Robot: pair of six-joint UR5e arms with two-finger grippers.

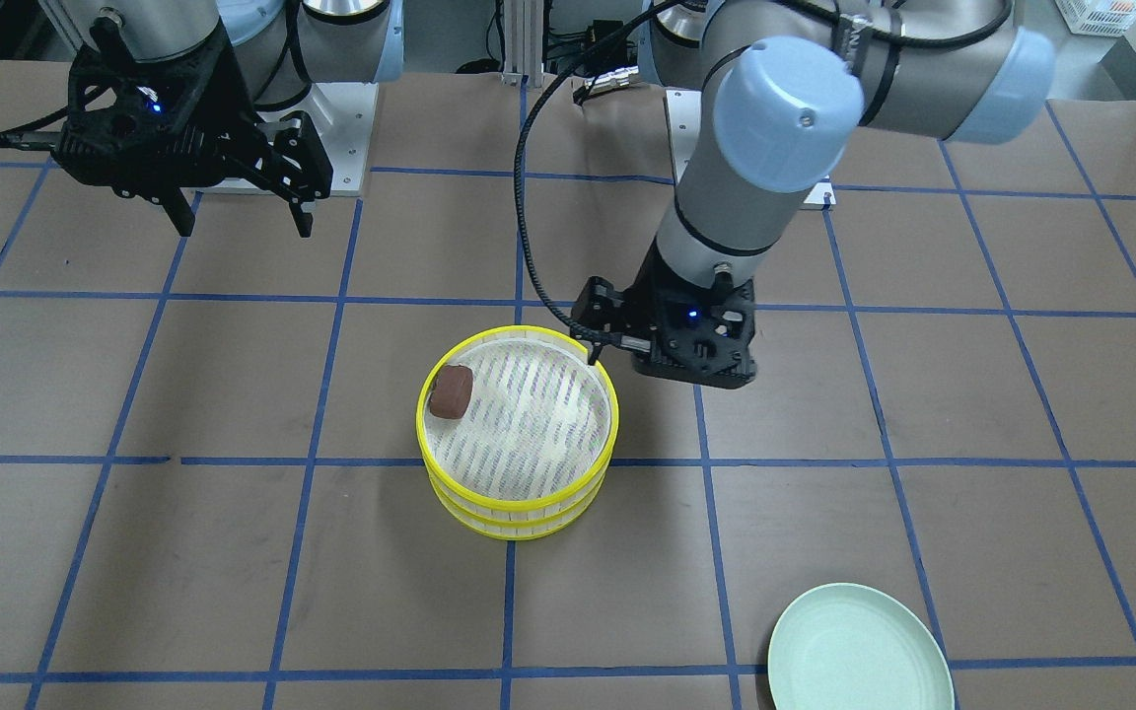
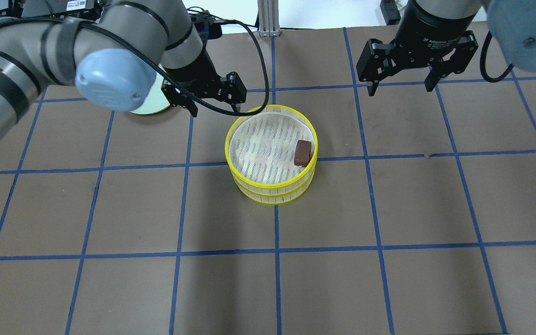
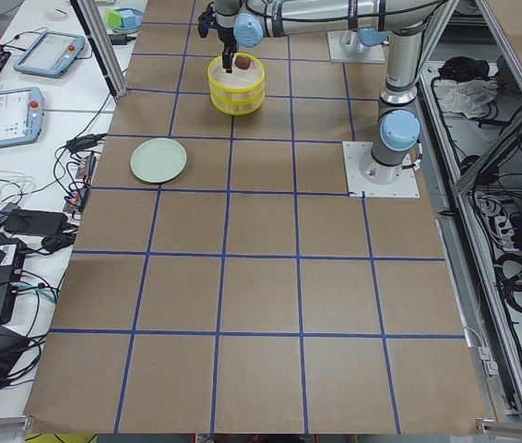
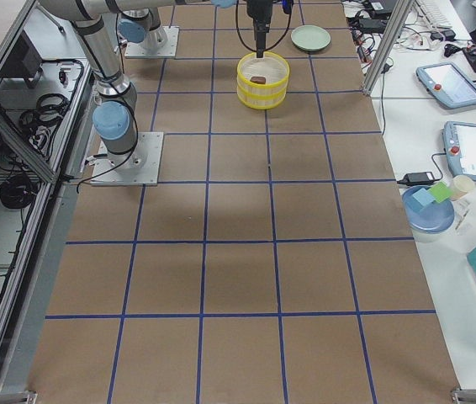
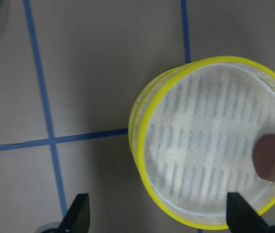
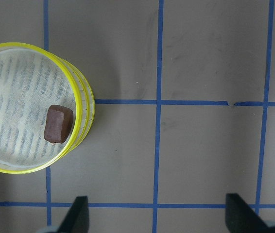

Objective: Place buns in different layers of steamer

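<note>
Overhead exterior view: two arms are seen over one worktop, both wrists turned downward.
Left arm (image 2: 40, 60): it is brought in bent from the left and reached to the steamer stack.
Right arm (image 2: 440, 18): it is held back and raised, well apart from the stack.
Worktop (image 2: 110, 209): it is covered in brown sheet and divided into squares by blue tape.
Room: white benches (image 3: 30, 92) with handheld screens (image 3: 12, 115) and cables are seen along the worktop's long side.
Green plate (image 1: 859, 651): it is set on the worktop, apart from the stack, on the left arm's side.
Lower layer (image 2: 275, 197): it is topped by the upper layer (image 2: 227, 149); what lies in it cannot be made out.
Left gripper (image 2: 216, 111): its fingers are spread and nothing is held. It is poised beside the stack's left rim; contact cannot be told.
Right gripper (image 2: 401, 88): its fingers are spread wide and nothing is held.
Brown bun (image 2: 302, 153): it is laid on the upper layer's mesh against the wall, on the side facing the right gripper and away from the left gripper.
</note>
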